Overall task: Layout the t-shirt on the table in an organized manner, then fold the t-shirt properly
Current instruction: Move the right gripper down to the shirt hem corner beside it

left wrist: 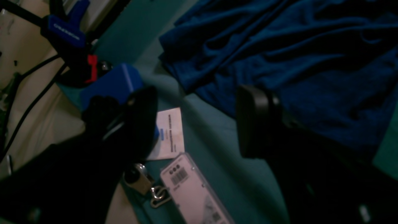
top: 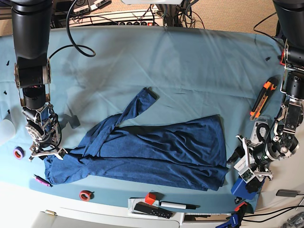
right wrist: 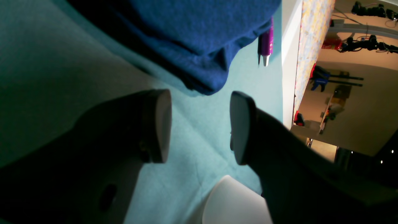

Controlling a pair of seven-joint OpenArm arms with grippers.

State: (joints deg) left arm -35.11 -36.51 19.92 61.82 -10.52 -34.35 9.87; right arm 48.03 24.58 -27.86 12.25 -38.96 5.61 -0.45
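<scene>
The dark navy t-shirt lies spread and wrinkled across the near half of the table, with one long sleeve angled toward the far side. In the base view my left gripper sits just off the shirt's right edge. In its wrist view this gripper is open over bare teal cloth, with the t-shirt just beyond the fingertips. My right gripper is open too, nothing between its pads, a short way from the t-shirt's corner. From the base it is at the shirt's left end.
A purple pen lies by the white table edge. An orange utility knife rests at the right. A red tape roll, a red block and a marker line the near edge. Badge cards and a blue clamp lie near my left gripper.
</scene>
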